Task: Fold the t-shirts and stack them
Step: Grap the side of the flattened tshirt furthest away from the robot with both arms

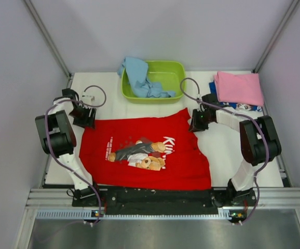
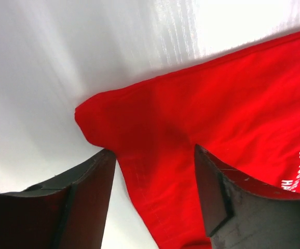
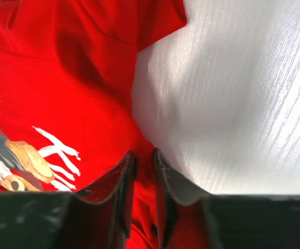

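Broadly, the white table top carries one bright red cotton t-shirt with a teddy-bear print. It is spread flat between my two grippers, its long axis running from one to the other. Beyond them sits a lime green plastic basin with a crumpled light blue tee draped over its rim. Just behind my right gripper lies a folded pink tee on top of a dark blue one.

The right jaws are drawn almost together, and red cloth fills the slit between them, so I judge them pinched on the shirt's right edge, just nearward of the far corner. My left gripper stands wide apart, its jaws straddling the far left corner without closing on it; the cloth lies directly under and ahead of them. Each arm is nearest its own corner. The fold, I judge, turns on that far edge: most of the shirt lies nearward from both grippers, toward my bases.
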You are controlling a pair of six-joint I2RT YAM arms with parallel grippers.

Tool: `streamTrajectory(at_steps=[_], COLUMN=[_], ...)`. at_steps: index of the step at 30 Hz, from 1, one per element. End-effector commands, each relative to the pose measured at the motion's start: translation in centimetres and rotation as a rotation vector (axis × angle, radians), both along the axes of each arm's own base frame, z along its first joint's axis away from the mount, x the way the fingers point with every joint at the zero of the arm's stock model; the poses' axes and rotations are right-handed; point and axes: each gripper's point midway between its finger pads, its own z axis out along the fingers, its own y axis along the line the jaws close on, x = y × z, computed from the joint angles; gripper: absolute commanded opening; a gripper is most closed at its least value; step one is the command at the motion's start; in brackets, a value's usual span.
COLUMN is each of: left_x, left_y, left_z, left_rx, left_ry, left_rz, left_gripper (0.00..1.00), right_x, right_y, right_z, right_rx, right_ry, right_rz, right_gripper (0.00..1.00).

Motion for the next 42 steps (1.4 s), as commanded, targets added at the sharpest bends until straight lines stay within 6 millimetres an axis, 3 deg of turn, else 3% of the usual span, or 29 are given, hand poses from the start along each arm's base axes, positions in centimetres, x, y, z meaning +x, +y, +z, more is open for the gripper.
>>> streamTrajectory(at_steps=[1,3,5,10,17,23,25,30,34,38,39,41,42], left_x=[0.9,0.5,0.2,-0.4,-0.6,-0.7,-1.0,-0.8,-0.1,2.0,2.5,3.1,3.4], left_y=[-1.5,-1.2,-0.3,0.6,0.2,0.2,-0.6,-2.3,-2.2,-0.6,-0.5,-0.5,-0.6], left_z=[-0.2,-0.9,-1.4,-1.5,-0.3,0.8,1.7,4.6,6.2,7.2,7.1,6.8,6.8], left_rx=[-0.101,-0.087,-0.042,0.003,0.005,0.016,-0.021,-0.105,-0.106,-0.039,-0.038,-0.050,-0.056], left_ry=[-0.004,0.016,0.025,0.017,-0.036,-0.057,-0.068,-0.113,-0.134,-0.174,-0.172,-0.166,-0.167], left_rz=[0.037,0.044,0.062,0.073,0.036,0.006,-0.019,-0.086,-0.113,-0.122,-0.136,-0.208,-0.247], left_gripper=[0.55,0.31,0.00,0.00,0.00,0.00,0.00,0.28,0.56,0.62,0.62,0.63,0.63], right_x=[0.5,0.1,-0.1,-1.6,-3.1,-3.7,-3.7,-1.6,2.8,7.8,8.7,10.2,10.6], right_y=[-0.3,-1.5,-3.0,-5.8,-5.1,-7.2,-7.6,-7.4,-7.1,-6.1,-5.6,-3.9,-3.2], right_z=[-0.2,-0.4,-0.3,-0.2,-0.3,-0.6,-0.3,2.4,6.8,9.7,9.6,9.7,9.4], right_rx=[0.018,0.006,0.002,-0.054,0.006,0.023,0.054,0.093,0.118,0.115,0.109,0.130,0.144], right_ry=[-0.013,0.006,0.017,0.023,0.083,0.123,0.120,0.031,-0.118,-0.228,-0.232,-0.229,-0.210], right_rz=[-0.047,-0.101,-0.159,-0.276,-0.289,-0.376,-0.384,-0.340,-0.295,-0.242,-0.226,-0.164,-0.142], right_gripper=[0.04,0.00,0.00,0.00,0.00,0.00,0.03,0.43,0.56,0.74,0.74,0.86,0.87])
